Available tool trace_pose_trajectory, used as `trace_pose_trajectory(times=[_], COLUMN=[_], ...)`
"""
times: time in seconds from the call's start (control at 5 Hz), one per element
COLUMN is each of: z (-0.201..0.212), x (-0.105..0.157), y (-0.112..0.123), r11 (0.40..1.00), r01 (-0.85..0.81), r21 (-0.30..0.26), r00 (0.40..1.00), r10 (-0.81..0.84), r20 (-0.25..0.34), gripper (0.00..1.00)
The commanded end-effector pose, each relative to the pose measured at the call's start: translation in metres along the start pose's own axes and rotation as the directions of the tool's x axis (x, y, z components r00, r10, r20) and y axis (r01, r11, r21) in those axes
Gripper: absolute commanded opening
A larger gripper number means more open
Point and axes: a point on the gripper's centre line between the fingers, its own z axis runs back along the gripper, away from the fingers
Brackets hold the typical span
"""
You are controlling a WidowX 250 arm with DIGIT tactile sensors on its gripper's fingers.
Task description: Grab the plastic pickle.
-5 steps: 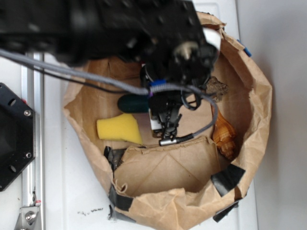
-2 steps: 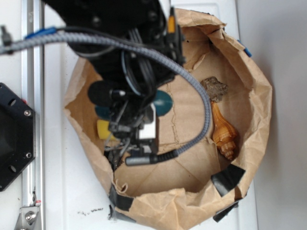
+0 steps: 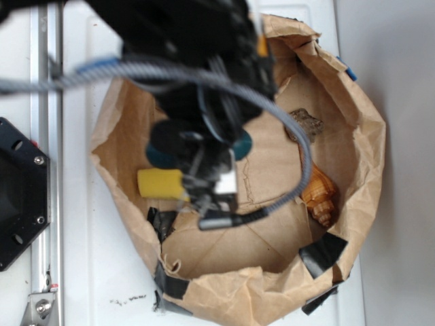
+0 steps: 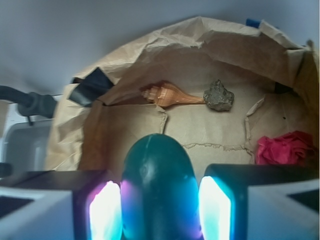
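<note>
The plastic pickle (image 4: 159,185), dark green and smooth, sticks out forward between my two lit pads in the wrist view. My gripper (image 4: 160,202) is shut on it, with both pads against its sides. In the exterior view only teal parts of the pickle (image 3: 241,144) show, on both sides of the black arm (image 3: 197,81) that hides the fingers. The yellow sponge (image 3: 162,183) lies just left of the arm on the floor of the paper bag (image 3: 367,129).
An orange-brown shell-shaped toy (image 3: 318,193) lies along the bag's right wall, with a grey rock-like piece (image 3: 307,124) above it. A red crumpled thing (image 4: 285,147) sits at the right of the wrist view. A metal rail (image 3: 46,204) runs along the left.
The arm swung left over the pickle, then shifted slightly right. The pickle's left part still shows above the sponge; its other end now shows further right, under the arm.
</note>
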Motion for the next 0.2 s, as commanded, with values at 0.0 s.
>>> trace_pose_trajectory(times=[0.0], z=[-0.0021], x=[0.0137], y=[-0.0063], r11=[0.998], r01=[-0.016], r21=[0.058], r00=[1.000], r10=[0.017], r20=[-0.026], gripper=[0.00])
